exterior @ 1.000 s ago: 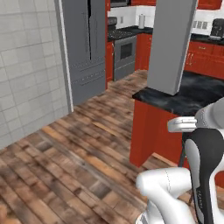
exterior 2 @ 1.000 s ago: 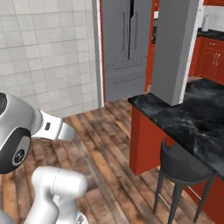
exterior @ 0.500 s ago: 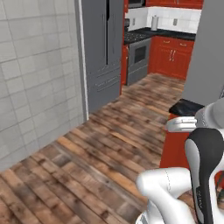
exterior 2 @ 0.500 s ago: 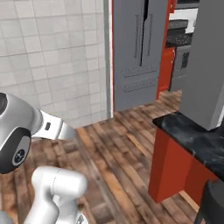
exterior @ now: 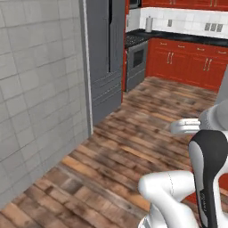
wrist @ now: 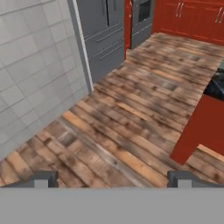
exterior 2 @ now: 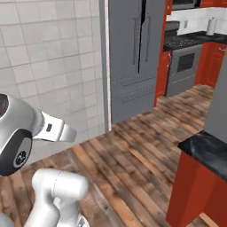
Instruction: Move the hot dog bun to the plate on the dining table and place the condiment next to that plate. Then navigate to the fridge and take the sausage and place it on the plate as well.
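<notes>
fridge [exterior 2: 135, 57]: tall dark grey, doors shut, bar handles at the centre seam; stands past the end of the grey tiled wall [exterior: 40, 84], ahead of the base across bare wood floor [wrist: 131, 113]
gripper [wrist: 113, 178]: jaws spread wide, nothing between the tips (only floor beyond them)
table [exterior 2: 208, 153]: black marble corner on red base, at the right in the right base view and hand view
oven [exterior: 135, 62]: just right of the fridge, under the black wall counter
cabinets [exterior: 187, 67]: red, along the back wall
</notes>
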Motion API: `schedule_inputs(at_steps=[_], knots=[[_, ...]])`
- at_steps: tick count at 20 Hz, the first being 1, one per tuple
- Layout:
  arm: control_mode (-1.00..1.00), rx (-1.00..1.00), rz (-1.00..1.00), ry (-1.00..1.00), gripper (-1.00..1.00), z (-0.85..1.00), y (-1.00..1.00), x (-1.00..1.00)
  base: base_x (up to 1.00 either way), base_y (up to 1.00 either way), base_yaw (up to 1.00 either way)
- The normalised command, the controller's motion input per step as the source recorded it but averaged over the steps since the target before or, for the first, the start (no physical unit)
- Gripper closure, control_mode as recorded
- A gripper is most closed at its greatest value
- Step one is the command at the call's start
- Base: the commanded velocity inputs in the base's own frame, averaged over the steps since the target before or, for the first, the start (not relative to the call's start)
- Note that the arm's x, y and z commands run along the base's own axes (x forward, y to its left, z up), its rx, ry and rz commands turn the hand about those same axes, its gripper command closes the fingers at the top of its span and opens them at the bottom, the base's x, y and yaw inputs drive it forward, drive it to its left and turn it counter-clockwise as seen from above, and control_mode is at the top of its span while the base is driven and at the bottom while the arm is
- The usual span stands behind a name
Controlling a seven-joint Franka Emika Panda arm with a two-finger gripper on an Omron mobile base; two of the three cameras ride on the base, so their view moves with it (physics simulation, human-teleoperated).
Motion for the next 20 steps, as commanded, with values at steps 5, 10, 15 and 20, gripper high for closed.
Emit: schedule_inputs(at_steps=[5, 10, 15, 20], knots=[[1.00, 0.00, 0.00, 0.00, -1.00, 0.00, 0.00, 0.00, 1.00, 0.51, -0.40], [1.00, 0.00, 0.00, 0.00, -1.00, 0.00, 0.00, 0.00, 1.00, 0.46, -0.41], [1.00, 0.00, 0.00, 0.00, -1.00, 0.00, 0.00, 0.00, 1.00, 0.36, -0.42], [1.00, 0.00, 0.00, 0.00, -1.00, 0.00, 0.00, 0.00, 1.00, 0.12, -0.39]])
